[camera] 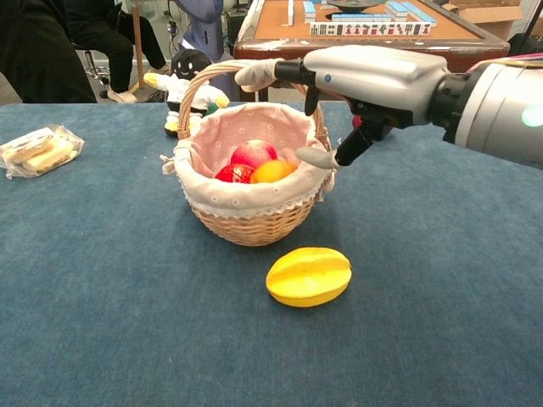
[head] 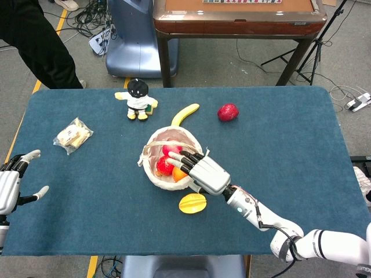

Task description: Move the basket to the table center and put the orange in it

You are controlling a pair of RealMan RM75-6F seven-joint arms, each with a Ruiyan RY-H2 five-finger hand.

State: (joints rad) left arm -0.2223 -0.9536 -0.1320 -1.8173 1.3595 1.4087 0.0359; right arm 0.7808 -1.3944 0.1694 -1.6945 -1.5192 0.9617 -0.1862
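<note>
Two red fruits (camera: 246, 161) crowd the orange (camera: 271, 171) in the basket (camera: 246, 216) — right hand (head: 203, 172) fingers (camera: 259, 75) spread above.

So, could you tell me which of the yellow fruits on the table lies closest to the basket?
The yellow starfruit, just in front of the basket on the robot's side. The banana lies farther off, behind the basket toward the doll.
</note>
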